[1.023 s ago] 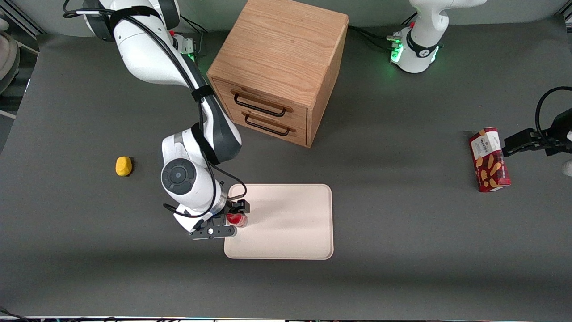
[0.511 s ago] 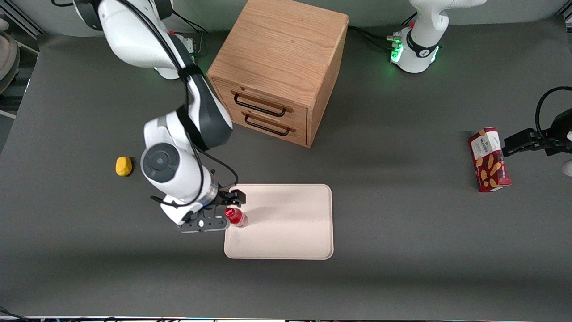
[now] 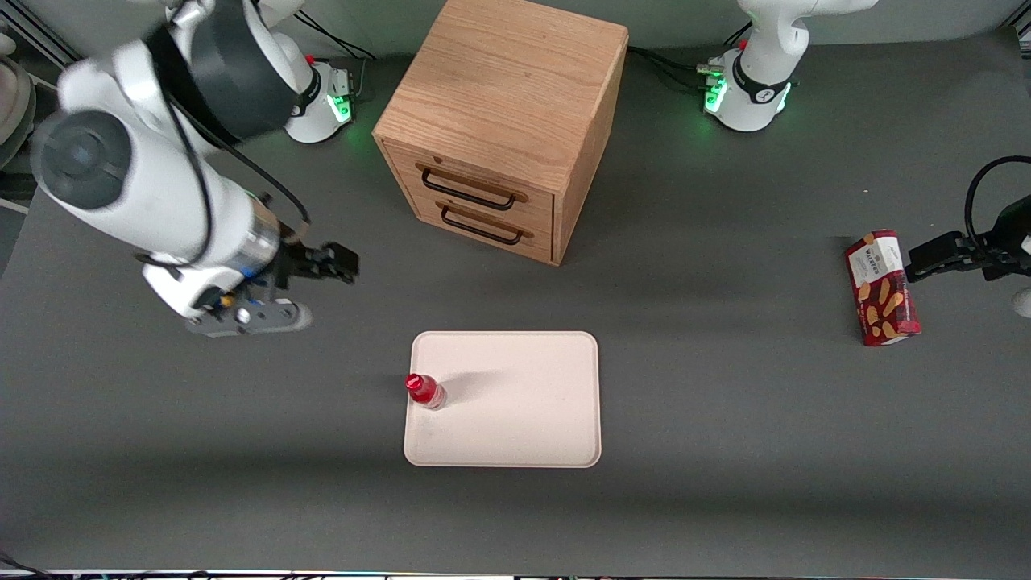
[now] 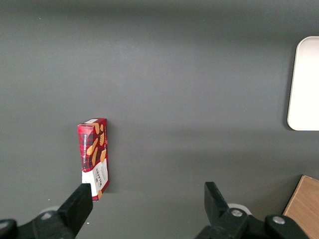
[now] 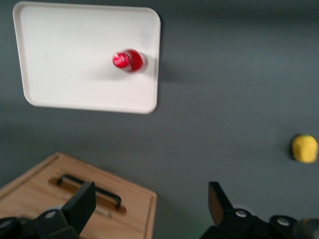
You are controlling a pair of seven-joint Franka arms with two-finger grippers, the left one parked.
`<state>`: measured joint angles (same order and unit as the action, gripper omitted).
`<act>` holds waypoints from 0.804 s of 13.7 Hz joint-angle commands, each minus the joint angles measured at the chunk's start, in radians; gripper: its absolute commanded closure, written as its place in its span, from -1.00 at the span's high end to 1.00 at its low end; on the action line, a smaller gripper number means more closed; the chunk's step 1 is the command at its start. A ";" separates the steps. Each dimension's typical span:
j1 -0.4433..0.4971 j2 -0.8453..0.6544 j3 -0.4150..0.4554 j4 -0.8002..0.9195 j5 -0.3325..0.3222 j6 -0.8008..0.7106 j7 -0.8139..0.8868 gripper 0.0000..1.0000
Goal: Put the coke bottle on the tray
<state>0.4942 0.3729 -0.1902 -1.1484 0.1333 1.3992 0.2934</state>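
Coke bottle point(image 3: 424, 391) stands upright on tray point(image 3: 523, 419), close to tray edge toward working arm's end of table. My gripper point(image 3: 310, 290) empty, fingers spread wide, raised above table, well apart from tray, farther from front camera than tray. Wooden drawer cabinet point(image 3: 503, 121) also farther from front camera than tray.

The red cookie box point(image 3: 882, 287), lying toward the parked arm's end of the table, has a white label with a short word in dark letters, but the letters are too small to read for sure. The coke bottle point(image 3: 424, 391) stands on the tray point(image 3: 523, 419) and shows mostly its red cap, so no writing can be read on it. The gripper point(image 3: 310, 290), up over the table toward the working arm's end with its fingers spread wide, shows no words or numbers either.
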 commanded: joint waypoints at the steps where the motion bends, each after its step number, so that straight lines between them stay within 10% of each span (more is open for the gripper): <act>1: -0.139 -0.103 0.180 -0.028 -0.096 -0.081 0.000 1.00; 11: -0.500 -0.302 0.299 -0.157 -0.107 -0.158 -0.316 1.00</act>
<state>0.0172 0.1174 0.1034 -1.2404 0.0425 1.2172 0.0367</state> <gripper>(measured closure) 0.000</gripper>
